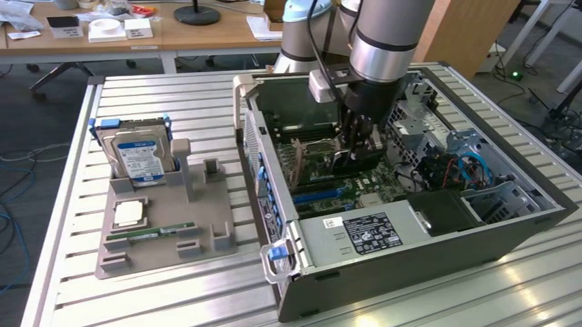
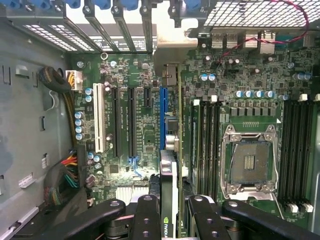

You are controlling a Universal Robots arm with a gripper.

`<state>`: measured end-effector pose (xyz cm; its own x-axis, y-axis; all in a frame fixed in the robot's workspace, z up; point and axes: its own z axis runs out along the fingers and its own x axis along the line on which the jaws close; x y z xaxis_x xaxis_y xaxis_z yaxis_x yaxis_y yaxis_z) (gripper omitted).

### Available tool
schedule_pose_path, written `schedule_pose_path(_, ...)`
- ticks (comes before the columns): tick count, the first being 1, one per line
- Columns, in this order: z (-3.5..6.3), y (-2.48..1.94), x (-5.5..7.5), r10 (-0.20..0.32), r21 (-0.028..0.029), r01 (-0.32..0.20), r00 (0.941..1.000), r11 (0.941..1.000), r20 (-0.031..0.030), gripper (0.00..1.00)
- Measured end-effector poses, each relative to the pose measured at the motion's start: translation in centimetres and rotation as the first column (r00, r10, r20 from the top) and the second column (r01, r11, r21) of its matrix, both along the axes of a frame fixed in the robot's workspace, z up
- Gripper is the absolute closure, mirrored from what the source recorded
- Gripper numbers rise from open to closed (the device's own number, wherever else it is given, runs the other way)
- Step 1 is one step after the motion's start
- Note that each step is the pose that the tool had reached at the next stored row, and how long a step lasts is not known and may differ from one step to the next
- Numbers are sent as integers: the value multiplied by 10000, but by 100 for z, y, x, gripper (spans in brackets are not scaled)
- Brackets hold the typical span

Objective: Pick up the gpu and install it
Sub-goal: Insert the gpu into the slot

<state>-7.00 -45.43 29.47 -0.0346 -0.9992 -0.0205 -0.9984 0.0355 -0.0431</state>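
Observation:
The gpu (image 2: 169, 175) is a thin black card seen edge-on, with a green logo near my fingers. My gripper (image 2: 172, 207) is shut on it, one black finger (image 2: 146, 212) on each side. The card hangs upright just above the motherboard (image 2: 145, 125), next to the long blue slot (image 2: 162, 115), and I cannot tell whether it touches the slot. In the exterior view my gripper (image 1: 358, 153) reaches down into the open computer case (image 1: 300, 286), holding the gpu (image 1: 344, 162) over the board's middle.
A grey parts holder (image 1: 163, 252) on the exterior view's left carries a silver hard drive (image 1: 136, 160), a chip (image 1: 127, 214) and a green RAM stick (image 1: 150, 233). Inside the case are the power supply (image 1: 364, 235), the CPU socket (image 2: 248, 162) and cable bundles (image 2: 65, 175).

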Motion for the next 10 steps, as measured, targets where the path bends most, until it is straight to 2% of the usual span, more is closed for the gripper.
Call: schedule_pose_path(10, -3, -8, -42, 1, 0, -1, 10000, 10000, 0, 73)
